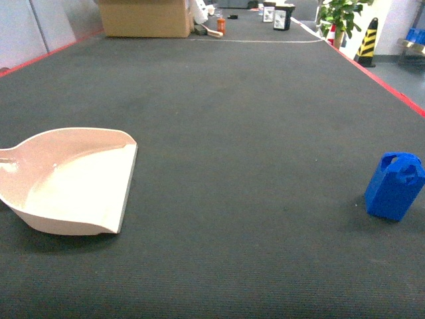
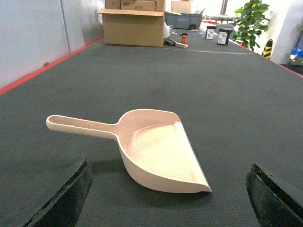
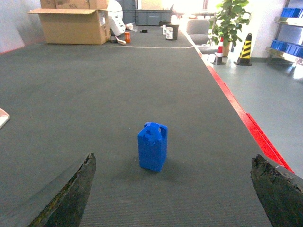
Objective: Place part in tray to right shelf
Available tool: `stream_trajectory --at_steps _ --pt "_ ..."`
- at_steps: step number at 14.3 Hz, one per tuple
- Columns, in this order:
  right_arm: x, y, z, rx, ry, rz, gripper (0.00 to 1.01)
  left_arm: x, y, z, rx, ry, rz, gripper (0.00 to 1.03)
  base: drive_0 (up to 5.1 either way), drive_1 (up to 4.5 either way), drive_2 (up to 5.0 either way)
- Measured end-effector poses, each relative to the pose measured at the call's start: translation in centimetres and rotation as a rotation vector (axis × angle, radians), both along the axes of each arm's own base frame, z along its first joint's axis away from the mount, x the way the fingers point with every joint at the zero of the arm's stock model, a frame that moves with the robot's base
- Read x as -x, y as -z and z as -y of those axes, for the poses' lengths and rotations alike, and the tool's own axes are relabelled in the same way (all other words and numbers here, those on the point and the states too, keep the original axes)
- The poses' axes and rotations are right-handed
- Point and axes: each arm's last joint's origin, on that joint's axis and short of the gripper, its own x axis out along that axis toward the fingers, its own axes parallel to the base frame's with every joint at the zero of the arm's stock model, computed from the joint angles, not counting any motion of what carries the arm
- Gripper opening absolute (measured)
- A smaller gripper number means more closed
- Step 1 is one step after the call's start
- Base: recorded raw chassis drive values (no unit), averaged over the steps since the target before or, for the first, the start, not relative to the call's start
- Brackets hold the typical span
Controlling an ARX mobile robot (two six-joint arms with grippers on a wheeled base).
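Since neither arm has reached its object yet, we read this as the start of the job: both pieces sit apart on the dark carpeted surface (image 1: 239, 166), each lined up with its own arm. Nearest us in the left wrist view, the left tool (image 2: 170, 194) is held well above the surface with its two dark fingers (image 2: 61, 198) spread wide, gripping nothing, touching nothing. Just ahead of it lies the tray (image 2: 158, 151), flat on the surface, mouth facing right toward the part and handle (image 2: 80, 125) pointing left, a layout that probably lets the left arm take the handle. Nothing lies in the tray. Right wrist view: the right tool (image 3: 173, 194) is equally wide open and bare, fingers (image 3: 66, 198) framing the part (image 3: 153, 146), which stands upright a little ahead, not touched. In the head view the tray (image 1: 66, 183) is at the left, the part (image 1: 395, 186) near the right edge, well apart; no arm shows there. We judge the next move is the right tool closing on the part. Farther off: a cardboard box (image 1: 143, 16), a potted plant (image 1: 342, 16), a striped cone (image 1: 367, 40). Blue bins (image 3: 291, 30) on a rack at far right may be the shelf; we cannot tell.
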Motion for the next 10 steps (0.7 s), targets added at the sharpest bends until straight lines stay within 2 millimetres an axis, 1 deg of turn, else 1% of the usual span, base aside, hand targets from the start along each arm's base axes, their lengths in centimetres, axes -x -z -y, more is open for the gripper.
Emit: stream_trajectory --at_steps 10 --pt "0.00 0.00 0.00 0.000 0.000 0.000 0.98 0.00 0.00 0.00 0.000 0.000 0.000 0.98 0.0 0.00 0.0"
